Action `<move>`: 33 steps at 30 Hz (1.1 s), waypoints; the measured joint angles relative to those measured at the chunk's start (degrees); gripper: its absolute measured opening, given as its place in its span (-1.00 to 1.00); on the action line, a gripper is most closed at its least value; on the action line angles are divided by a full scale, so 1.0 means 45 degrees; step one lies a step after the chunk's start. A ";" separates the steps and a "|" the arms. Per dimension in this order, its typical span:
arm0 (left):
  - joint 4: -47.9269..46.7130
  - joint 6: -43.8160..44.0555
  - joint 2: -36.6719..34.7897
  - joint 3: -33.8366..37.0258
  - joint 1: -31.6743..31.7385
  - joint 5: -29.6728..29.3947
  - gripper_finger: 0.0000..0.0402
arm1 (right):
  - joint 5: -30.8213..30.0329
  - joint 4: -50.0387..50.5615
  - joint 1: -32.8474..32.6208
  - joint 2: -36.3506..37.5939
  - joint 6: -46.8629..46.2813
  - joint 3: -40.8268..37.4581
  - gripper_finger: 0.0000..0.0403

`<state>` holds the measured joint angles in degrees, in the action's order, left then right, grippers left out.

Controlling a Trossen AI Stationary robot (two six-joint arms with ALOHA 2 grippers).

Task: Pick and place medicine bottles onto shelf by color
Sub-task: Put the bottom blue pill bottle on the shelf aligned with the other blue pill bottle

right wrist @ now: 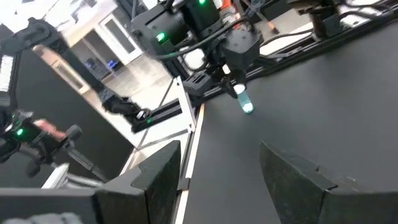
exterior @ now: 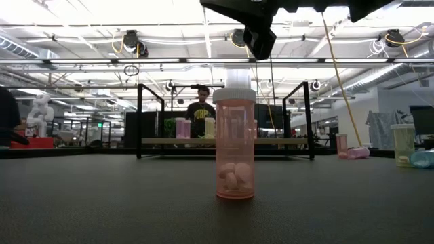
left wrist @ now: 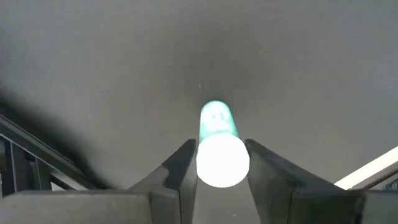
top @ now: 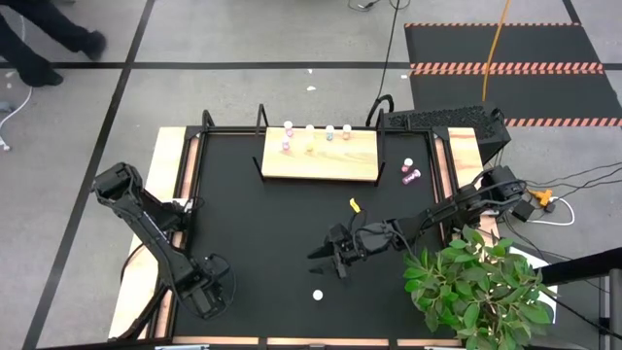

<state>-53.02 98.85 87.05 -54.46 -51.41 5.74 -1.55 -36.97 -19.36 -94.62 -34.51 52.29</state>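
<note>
Your left hand (left wrist: 217,180) grips a teal bottle (left wrist: 217,121) by its white cap, near the surface's front-left corner. Your right hand (top: 335,255) hangs open mid-surface. The shelf (top: 319,156) is far; the cap grip may slip in transit.

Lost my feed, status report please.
Left claw shut on teal bottle. Right claw open, above pink bottle. Shelf path unobstructed.
</note>
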 joint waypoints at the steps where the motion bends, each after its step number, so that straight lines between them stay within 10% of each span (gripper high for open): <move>1: -0.0016 0.0049 0.0000 0.0000 0.0057 0.0014 -0.38 | 0.0063 0.0106 0.0028 0.0082 0.0107 -0.0008 0.04; 15: -0.0143 -0.4027 -0.0121 -0.0218 0.4062 0.2725 -0.42 | -0.1365 0.7161 0.0729 0.5167 0.2382 -0.0013 0.04; 33: -0.1122 -1.0344 0.0452 -0.6720 1.1051 0.0014 -0.42 | -0.3105 1.5338 0.0747 0.9677 0.3548 -0.0013 0.04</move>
<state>-58.07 52.31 89.08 -84.69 -1.68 5.80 -15.52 32.05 -16.00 -51.07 -18.54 52.23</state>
